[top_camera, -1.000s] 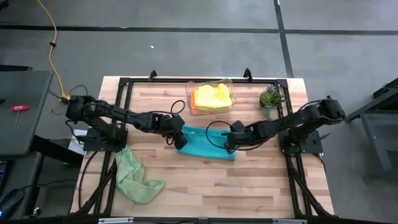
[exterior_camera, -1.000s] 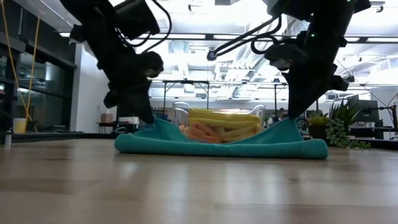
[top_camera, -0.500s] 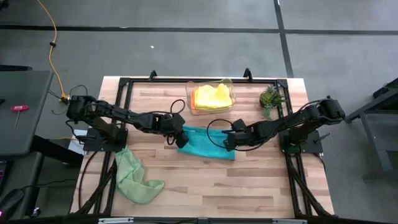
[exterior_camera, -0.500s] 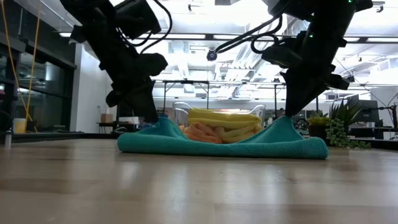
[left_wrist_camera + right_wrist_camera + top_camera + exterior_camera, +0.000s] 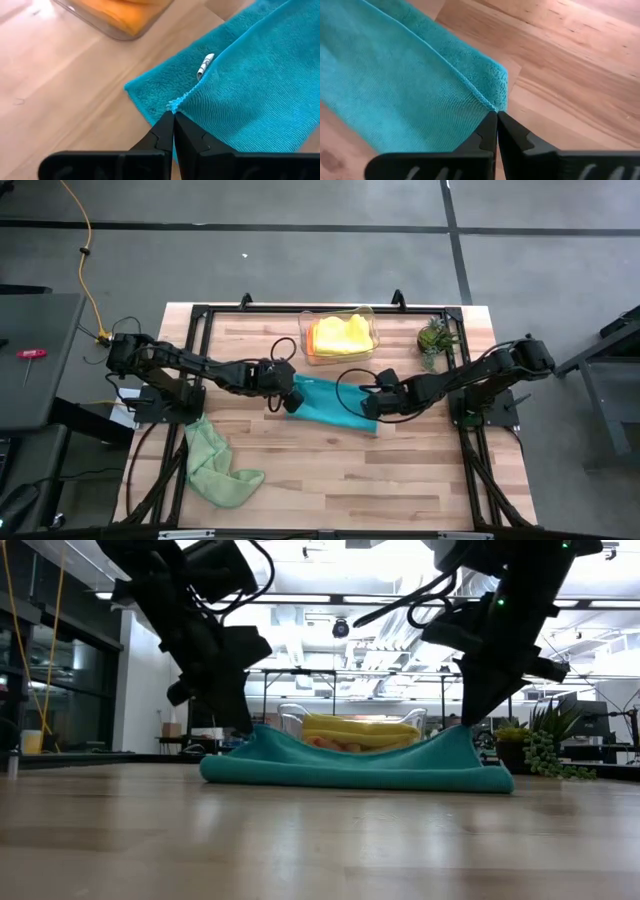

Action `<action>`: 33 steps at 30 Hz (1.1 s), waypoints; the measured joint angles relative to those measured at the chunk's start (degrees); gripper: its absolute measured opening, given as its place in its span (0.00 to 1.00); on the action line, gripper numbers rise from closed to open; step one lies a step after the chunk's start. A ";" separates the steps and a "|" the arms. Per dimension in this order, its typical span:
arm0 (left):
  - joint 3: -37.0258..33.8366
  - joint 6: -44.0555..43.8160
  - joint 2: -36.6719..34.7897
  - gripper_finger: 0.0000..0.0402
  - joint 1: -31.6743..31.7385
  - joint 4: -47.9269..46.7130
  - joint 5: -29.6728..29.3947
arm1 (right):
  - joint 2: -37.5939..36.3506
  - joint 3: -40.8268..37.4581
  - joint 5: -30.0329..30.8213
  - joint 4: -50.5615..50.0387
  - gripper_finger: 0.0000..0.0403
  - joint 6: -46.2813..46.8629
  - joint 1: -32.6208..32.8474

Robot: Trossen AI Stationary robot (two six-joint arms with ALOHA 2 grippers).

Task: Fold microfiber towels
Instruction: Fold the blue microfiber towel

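A teal-blue towel [image 5: 332, 404] lies doubled on the table's middle, raised at both ends in the low view [image 5: 360, 764]. My left gripper [image 5: 291, 396] is shut at its left end and my right gripper [image 5: 376, 404] is shut at its right end. Both slant down onto it. A light green towel [image 5: 215, 465] lies crumpled by the table's near left edge. Yellow and orange towels [image 5: 338, 335] fill a clear bin [image 5: 372, 320] at the far middle. My left gripper pinches the towel's hemmed edge [image 5: 176, 103] at its left end between its two fingertips, slanting down from the table's left. That edge is lifted; a lower layer [image 5: 147, 95] lies on the table beneath it. My right gripper pinches the hemmed edge by the right corner [image 5: 489, 104] between its two fingertips, slanting down from the table's right. The corner is raised, and the cloth below it rests on the table.
A small potted plant [image 5: 434, 337] stands at the far right, close behind my right arm. The bin stands just beyond the teal towel. Bare wood stretches across the table's near half, right of the green towel.
Both grippers have turned at the wrist while staying shut, swinging the held ends toward the far edge. The towel's raised edge between them now stands higher and straighter in front of the bin, and its left end has slid a little toward the right.
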 joint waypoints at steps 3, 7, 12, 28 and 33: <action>0.00 0.00 0.00 0.00 -0.05 0.02 -2.49 | 0.00 0.02 1.30 -1.18 0.00 1.33 0.00; 0.00 0.05 0.14 0.00 0.32 0.05 -4.40 | 0.00 0.02 2.55 -3.58 0.00 3.89 -0.03; -0.01 0.98 2.10 0.00 0.68 0.42 -3.17 | 0.00 0.02 2.23 -4.22 0.00 4.02 -0.39; -0.02 1.04 3.21 0.07 0.94 2.15 -5.71 | 0.00 0.02 2.20 -3.43 0.02 5.53 -0.39; -0.02 1.97 3.19 0.15 1.44 2.14 -6.49 | 0.00 0.02 2.03 -3.41 0.14 6.51 -0.39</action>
